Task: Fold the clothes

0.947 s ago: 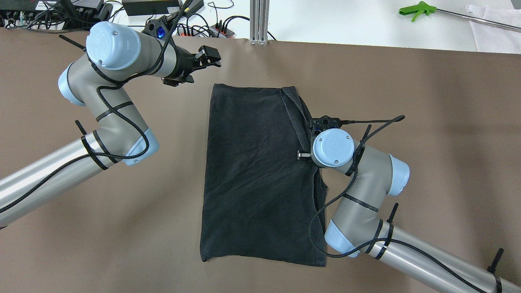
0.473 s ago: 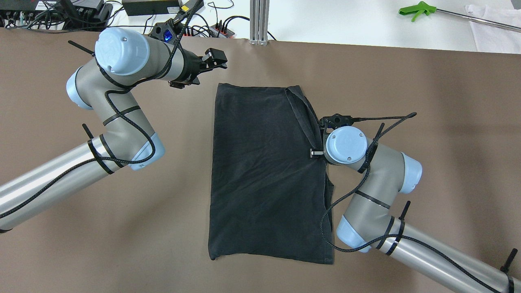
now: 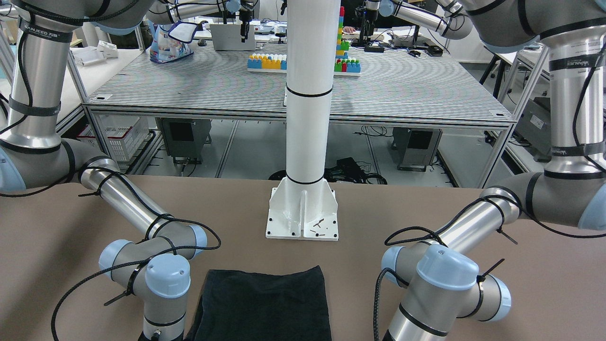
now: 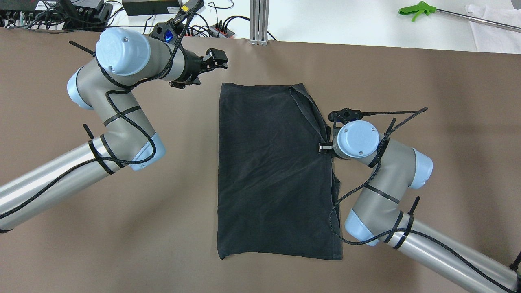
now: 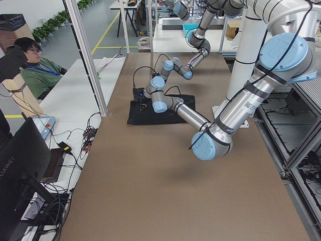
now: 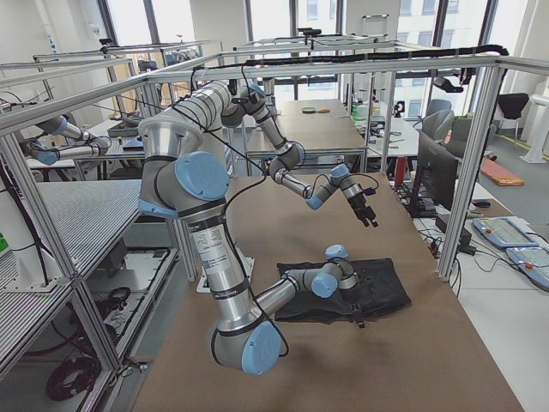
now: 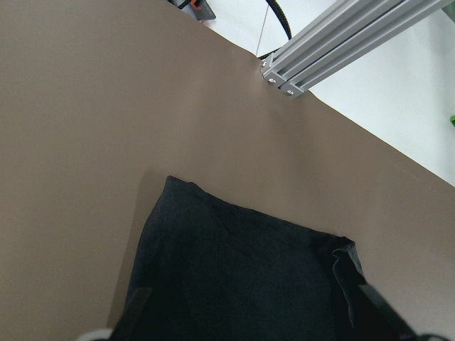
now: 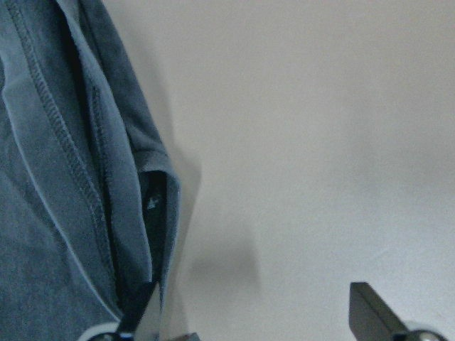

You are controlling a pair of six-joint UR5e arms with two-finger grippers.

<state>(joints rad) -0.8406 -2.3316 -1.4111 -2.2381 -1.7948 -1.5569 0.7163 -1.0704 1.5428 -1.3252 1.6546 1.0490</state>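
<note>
A brown tabletop [image 4: 407,81] fills the scene, and a white bench with cables lies beyond its far edge. The black garment [image 4: 272,171] lies flat in the middle. Its long axis goes from the robot's side to the far edge, and a hemmed flap is folded along its right side. A white pillar [image 3: 307,118] stands near its robot-side short edge, apart from it. A metal post [image 4: 259,20] stands beyond the far edge. The left fingers [image 7: 380,307] are spread open in the air, just beside the garment's far left corner. The right fingers [image 8: 373,309] are open too, low at the right edge: one at the folded hem, the other over bare tabletop.
</note>
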